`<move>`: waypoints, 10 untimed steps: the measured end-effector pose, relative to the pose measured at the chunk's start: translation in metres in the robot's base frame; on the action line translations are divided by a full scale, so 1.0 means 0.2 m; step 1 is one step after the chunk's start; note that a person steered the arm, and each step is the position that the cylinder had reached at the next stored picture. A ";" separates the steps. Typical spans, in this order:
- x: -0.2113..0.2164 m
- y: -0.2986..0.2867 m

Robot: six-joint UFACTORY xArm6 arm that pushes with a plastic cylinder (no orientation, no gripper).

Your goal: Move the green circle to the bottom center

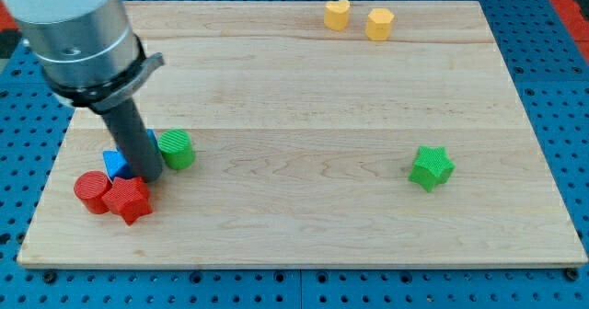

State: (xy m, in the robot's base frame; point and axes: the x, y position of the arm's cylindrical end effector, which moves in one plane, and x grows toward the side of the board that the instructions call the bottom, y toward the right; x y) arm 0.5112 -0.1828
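Green circle (176, 149) (ribbed plastic cylinder) sits just right of my tip (148, 177); no claw, perhaps touching.

The light is bright and even, and seems to come from above. Shadows are soft and short: a small one lies under the green star (431, 167) and a darker one beside the rod near my tip (147, 174). The wooden board (313, 97) shows no glare. Everything looks sharp.
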 end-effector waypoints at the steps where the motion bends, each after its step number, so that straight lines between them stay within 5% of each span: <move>1: -0.06 0.01; 4: -0.28 0.62; 6: -0.48 0.56; 10: -0.27 1.10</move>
